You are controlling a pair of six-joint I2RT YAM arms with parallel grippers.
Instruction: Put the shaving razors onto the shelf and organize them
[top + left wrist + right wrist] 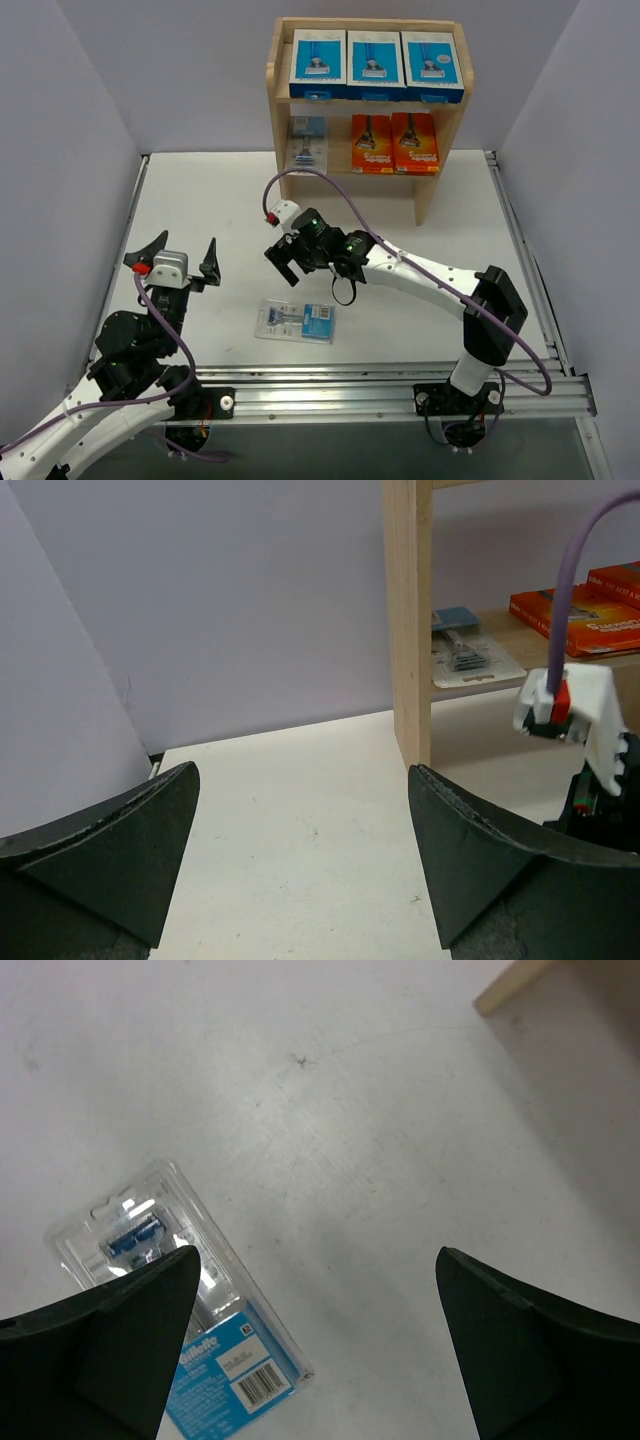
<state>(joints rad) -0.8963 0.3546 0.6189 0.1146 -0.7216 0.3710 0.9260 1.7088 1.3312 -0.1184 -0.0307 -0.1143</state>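
The wooden shelf (pixel 272 80) stands at the back of the table. Three blue-and-white razor boxes (pixel 373 62) line its top tier. On the middle tier, two orange boxes (pixel 393 143) sit to the right of a clear blister pack (pixel 307 143). One more blister card with a blue label (pixel 296 322) lies flat on the table. My right gripper (pixel 282 266) hovers open just beyond that card, holding nothing. In the right wrist view the card (pixel 235 1355) shows beside the left finger of the right gripper (pixel 315 1252). My left gripper (pixel 303 768) is open and empty at the left, facing the shelf post (pixel 410 620).
A purple cable (pixel 330 185) arches from the right wrist in front of the shelf. Aluminium rails run along the near edge (pixel 380 385) and the right side (pixel 525 250). Grey walls close in on the left, back and right.
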